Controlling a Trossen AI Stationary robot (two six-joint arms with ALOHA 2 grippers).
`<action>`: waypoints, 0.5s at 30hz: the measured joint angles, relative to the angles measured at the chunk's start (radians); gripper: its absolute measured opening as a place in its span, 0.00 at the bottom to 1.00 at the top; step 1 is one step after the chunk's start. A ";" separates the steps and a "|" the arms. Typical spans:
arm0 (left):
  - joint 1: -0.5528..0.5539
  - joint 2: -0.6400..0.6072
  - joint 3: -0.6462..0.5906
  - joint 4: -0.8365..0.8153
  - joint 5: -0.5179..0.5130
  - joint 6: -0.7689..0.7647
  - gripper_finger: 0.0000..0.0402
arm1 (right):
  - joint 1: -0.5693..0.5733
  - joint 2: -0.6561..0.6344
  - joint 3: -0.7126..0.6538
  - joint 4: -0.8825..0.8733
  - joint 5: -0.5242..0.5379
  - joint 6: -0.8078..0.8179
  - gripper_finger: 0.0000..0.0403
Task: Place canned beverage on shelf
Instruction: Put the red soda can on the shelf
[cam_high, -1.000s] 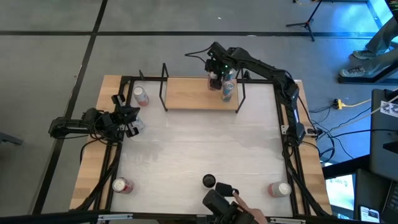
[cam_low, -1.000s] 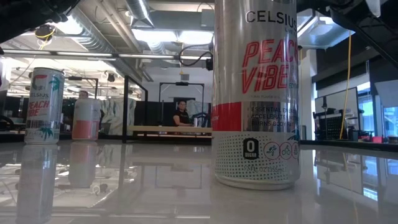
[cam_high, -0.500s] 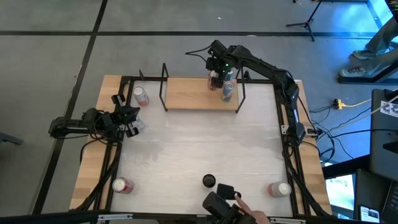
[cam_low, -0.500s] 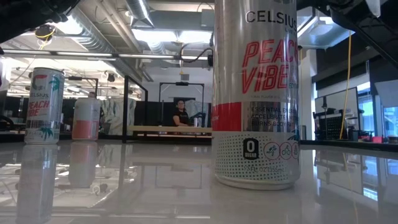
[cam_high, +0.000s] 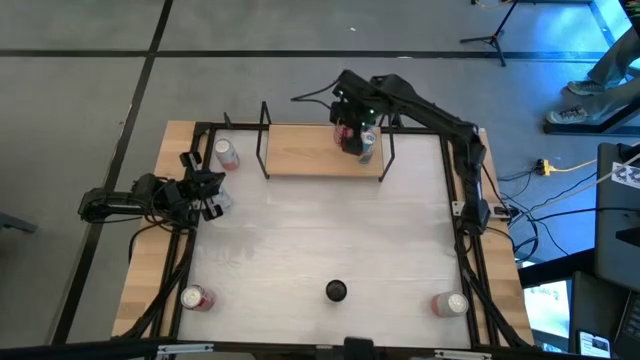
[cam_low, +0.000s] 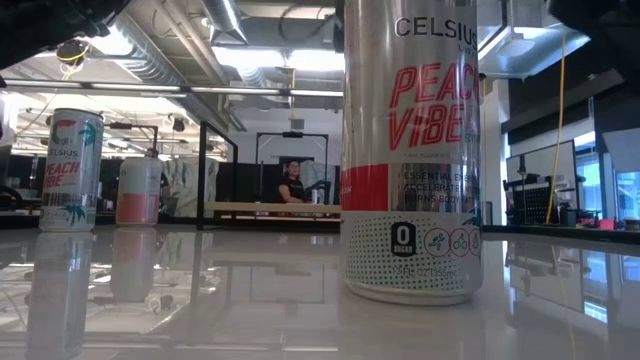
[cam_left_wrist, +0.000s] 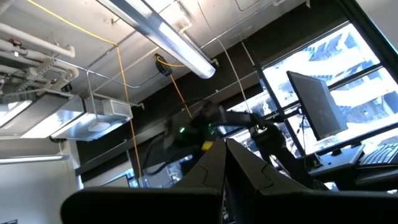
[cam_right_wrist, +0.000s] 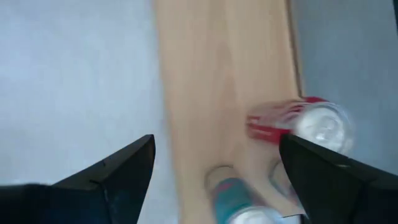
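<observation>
The right gripper (cam_high: 352, 128) hangs over the right end of the shelf (cam_high: 300, 150), the small light-wood board with black wire uprights that sits at the far edge of the whitish table (cam_high: 320, 240). From its own wrist view the two dark fingers (cam_right_wrist: 118, 171) stand wide apart with nothing between them, and below them three cans stand upright on the wood: a red-sided can (cam_right_wrist: 298, 124), just beside it a teal-sided can (cam_right_wrist: 239, 199), and a third partly hidden behind the right finger. From above, the arm covers most of that group, and two of them show past the gripper, the red-sided one at its left and the teal-sided one (cam_high: 366, 147) at its right, close to the shelf's right upright. The left gripper (cam_high: 212, 195) waits at the left side of the table, its fingers (cam_left_wrist: 249, 168) pressed together, empty, and pointed up toward the ceiling. More cans stand on the tabletop itself: one at the far left corner (cam_high: 226, 153) near the shelf's left end, one at the near left corner (cam_high: 195, 297), and one at the near right corner (cam_high: 450, 303). A small round black object (cam_high: 336, 291) sits at the middle of the near edge. At table level a Celsius Peach Vibe can (cam_low: 410, 150) fills the view, with another (cam_low: 70, 170) off to its side.
</observation>
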 joint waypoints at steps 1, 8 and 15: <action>0.000 0.000 0.000 -0.003 0.003 0.000 0.02 | 0.013 -0.016 -0.013 -0.003 -0.009 0.005 0.84; 0.000 0.000 0.000 -0.002 -0.074 0.014 0.02 | 0.085 -0.162 -0.217 0.059 -0.048 0.061 0.84; 0.000 0.000 0.000 -0.031 -0.187 0.046 0.17 | 0.138 -0.409 -0.642 0.342 -0.001 0.123 0.84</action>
